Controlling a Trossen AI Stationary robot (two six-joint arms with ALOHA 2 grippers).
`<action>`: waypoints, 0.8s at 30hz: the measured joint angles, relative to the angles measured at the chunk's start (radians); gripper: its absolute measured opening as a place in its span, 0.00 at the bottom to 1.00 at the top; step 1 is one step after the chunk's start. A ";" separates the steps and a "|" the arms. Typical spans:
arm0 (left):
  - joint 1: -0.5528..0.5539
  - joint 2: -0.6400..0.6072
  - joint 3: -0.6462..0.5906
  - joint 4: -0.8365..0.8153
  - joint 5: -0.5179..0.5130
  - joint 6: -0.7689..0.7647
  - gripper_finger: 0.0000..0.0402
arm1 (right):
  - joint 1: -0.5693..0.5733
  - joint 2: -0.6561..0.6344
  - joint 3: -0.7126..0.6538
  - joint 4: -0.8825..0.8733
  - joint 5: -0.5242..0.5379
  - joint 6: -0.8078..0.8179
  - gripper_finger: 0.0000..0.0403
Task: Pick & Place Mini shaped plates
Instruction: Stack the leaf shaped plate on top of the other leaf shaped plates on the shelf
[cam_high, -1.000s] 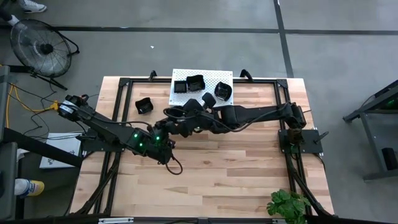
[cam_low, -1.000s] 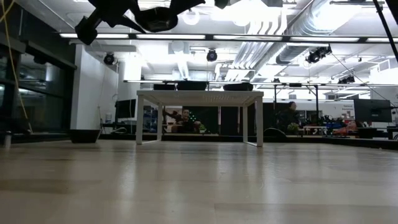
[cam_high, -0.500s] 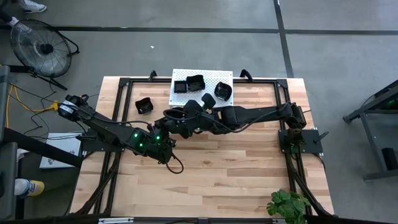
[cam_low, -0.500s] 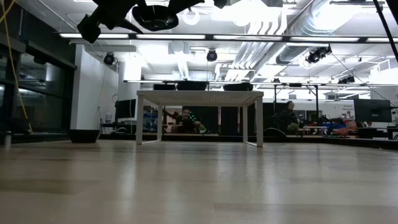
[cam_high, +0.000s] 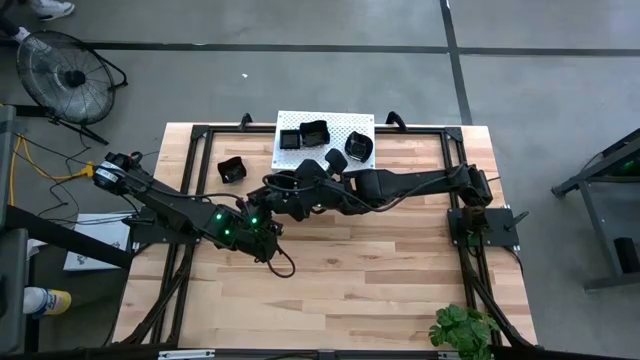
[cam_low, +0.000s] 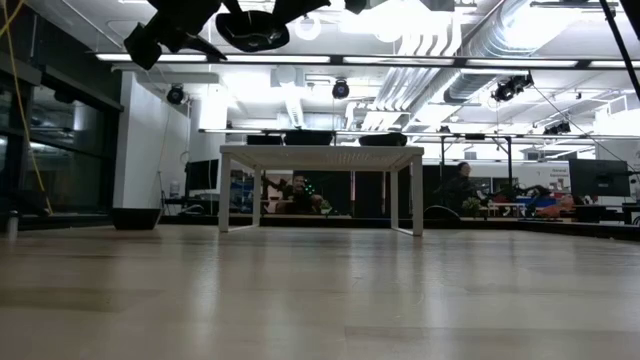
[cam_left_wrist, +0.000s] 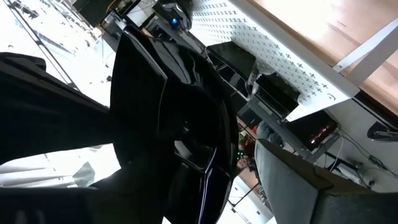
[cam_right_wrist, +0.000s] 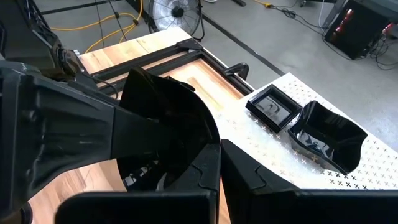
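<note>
Right hand (cam_high: 283, 197) is clamped on a wavy black mini plate (cam_right_wrist: 163, 130) held in the air above mid surface (cam_high: 400, 270), in front of the white stand (cam_high: 335, 128). Left hand (cam_high: 262, 205) sits just beside it, fingers partly open, holding nothing. Three plates (cam_high: 314, 133) lie on the stand, another plate (cam_high: 232, 170) on the surface just left of it.

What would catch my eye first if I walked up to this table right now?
Probably the two dark arms meeting mid-air over the table's middle: the right hand is shut on a glossy black plate, with the left hand open right beside it. Next, the white perforated stand at the far edge, carrying three more black plates, and a lone plate on the wood beside it.
</note>
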 joint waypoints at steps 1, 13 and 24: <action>0.000 0.000 0.000 0.000 0.005 0.000 0.55 | -0.002 0.000 0.000 0.000 0.000 -0.001 0.00; -0.001 0.000 0.000 0.002 0.029 0.002 0.55 | -0.037 -0.015 0.000 -0.022 0.012 0.002 0.00; -0.001 0.000 0.000 -0.009 0.029 -0.030 0.55 | -0.078 -0.060 0.000 -0.089 0.034 0.001 0.00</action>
